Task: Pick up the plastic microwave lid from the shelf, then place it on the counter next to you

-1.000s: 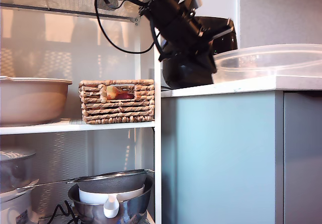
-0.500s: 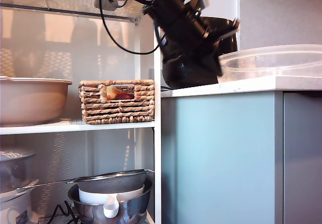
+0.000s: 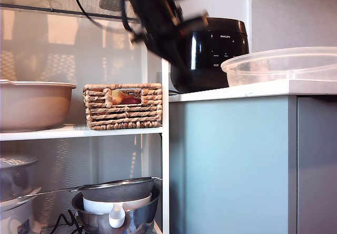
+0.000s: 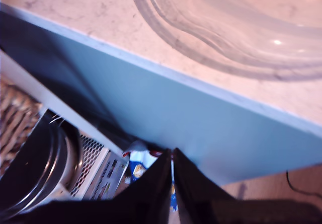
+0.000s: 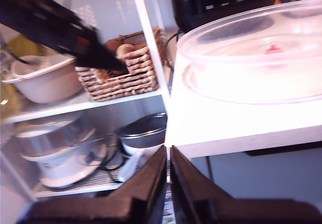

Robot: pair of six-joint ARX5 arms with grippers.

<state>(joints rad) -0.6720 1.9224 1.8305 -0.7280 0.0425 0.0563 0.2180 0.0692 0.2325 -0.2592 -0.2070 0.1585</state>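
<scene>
White counter (image 3: 253, 89) now carries the plastic microwave lid (image 3: 281, 64), resting free just beyond my first gripper (image 4: 172, 166); that arm has drawn back shelfward since a second ago, jaws closed and empty; my second gripper (image 5: 168, 166) likewise closed, empty; placement looks done.
</scene>
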